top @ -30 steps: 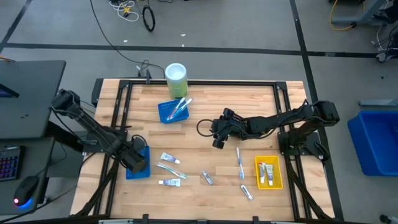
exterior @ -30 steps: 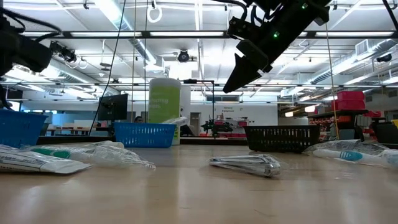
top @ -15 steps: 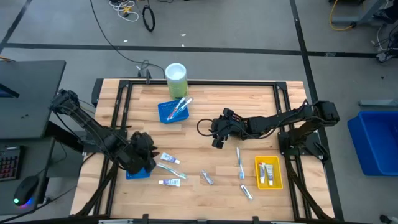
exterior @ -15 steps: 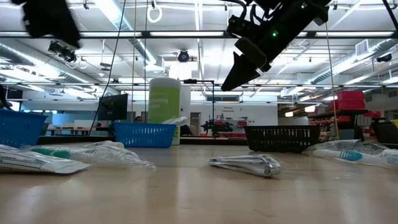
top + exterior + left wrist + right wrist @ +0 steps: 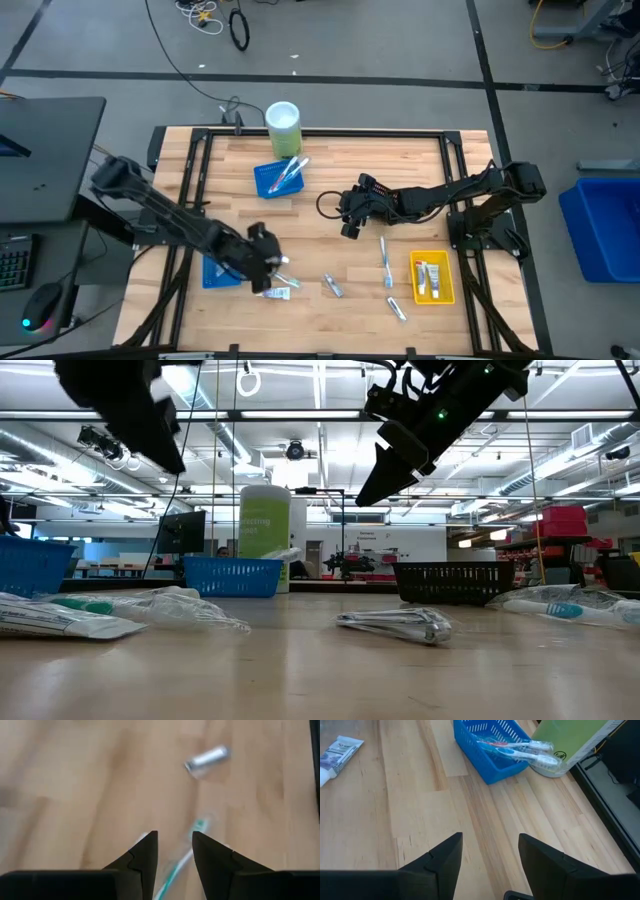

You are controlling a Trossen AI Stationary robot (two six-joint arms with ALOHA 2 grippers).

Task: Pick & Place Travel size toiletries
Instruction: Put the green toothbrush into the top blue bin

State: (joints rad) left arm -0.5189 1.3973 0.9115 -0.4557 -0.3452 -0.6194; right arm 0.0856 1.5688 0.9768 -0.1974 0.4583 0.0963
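Observation:
Several small toiletries lie flat on the wooden table: white tubes (image 5: 275, 256) (image 5: 272, 293), a toothbrush (image 5: 270, 271), a nail clipper, another toothbrush (image 5: 385, 262) and a tube (image 5: 397, 308). My left gripper (image 5: 273, 268) hovers open and empty above the near-left group. In its wrist view, a toothbrush (image 5: 186, 860) shows on the table between its fingers (image 5: 175, 845), and a small silvery item (image 5: 207, 757) lies farther off. My right gripper (image 5: 349, 222) hangs open and empty above the table's middle (image 5: 490, 852).
A blue basket (image 5: 277, 178) holding toothbrushes stands at the back, with a tall green-and-white cylinder (image 5: 283, 124) behind it. A blue tray (image 5: 218, 274) sits at the near left. A yellow tray (image 5: 432, 277) with tubes sits at the near right. A black basket (image 5: 450, 582) shows in the low view.
My left gripper has swung from over the blue tray toward the table's right edge and now hovers over the tubes and toothbrush at the near left. The toiletries have stayed where they were.

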